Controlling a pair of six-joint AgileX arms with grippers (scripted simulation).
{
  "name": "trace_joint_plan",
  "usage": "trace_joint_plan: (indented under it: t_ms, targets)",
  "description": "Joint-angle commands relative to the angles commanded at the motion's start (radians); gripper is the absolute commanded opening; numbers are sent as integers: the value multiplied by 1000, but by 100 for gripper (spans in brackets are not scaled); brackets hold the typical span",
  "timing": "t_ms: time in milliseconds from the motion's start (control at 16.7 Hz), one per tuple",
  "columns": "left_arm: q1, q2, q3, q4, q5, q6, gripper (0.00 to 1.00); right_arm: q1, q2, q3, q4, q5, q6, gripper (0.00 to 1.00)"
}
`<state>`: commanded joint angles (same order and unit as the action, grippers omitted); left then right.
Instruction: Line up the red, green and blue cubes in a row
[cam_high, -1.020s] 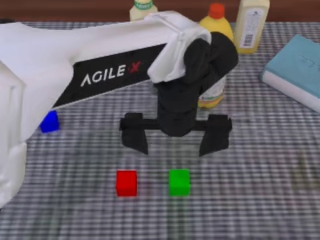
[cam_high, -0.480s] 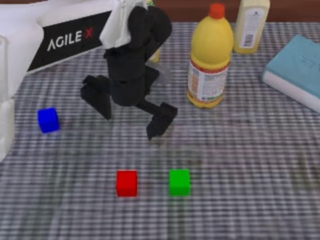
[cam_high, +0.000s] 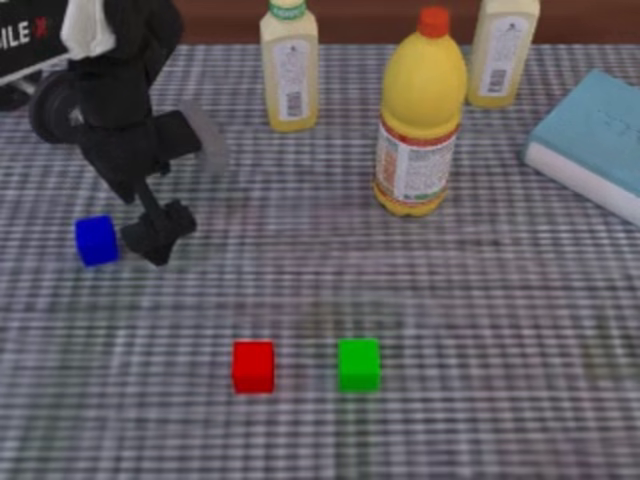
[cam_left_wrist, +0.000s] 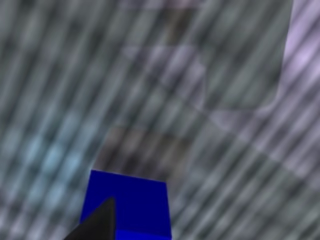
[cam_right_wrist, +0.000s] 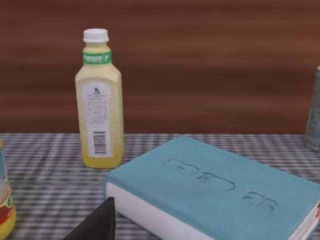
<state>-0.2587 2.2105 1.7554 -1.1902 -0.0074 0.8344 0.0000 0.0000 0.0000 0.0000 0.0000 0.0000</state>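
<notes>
Our left gripper is down at the table's left side, right beside the blue cube, one dark finger sitting just to the cube's right in the top view. The other finger is not clearly seen from above, so whether the fingers are spread or closed around the cube we cannot tell. In the left wrist view the blue cube fills the lower part of the picture, resting on the checked tablecloth, with one dark fingertip overlapping its near face. Across the table, the red cube and the green cube sit side by side near the front edge, level with each other and a small gap apart, and both well apart from the blue one, which lies farther back and to the left. Behind them stands a big yellow bottle with a red cap, upright, with two paler bottles at the back edge. A teal book lies flat at the right. Our right arm is out of the top view; its wrist camera looks over the teal book toward a pale bottle, with a dark fingertip at the lower edge.
</notes>
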Motion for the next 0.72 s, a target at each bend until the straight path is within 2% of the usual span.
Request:
trace_joint_plan:
  t_ms: [180,360,720]
  targets:
    - [93,-17,-4,17,4,230,100,0,0,0,0,0,0,100]
    - [156,-35,-7,33,9,362,100,0,0,0,0,0,0,100]
    - [175,-43,-8,40,10,399,100,0,0,0,0,0,0,100]
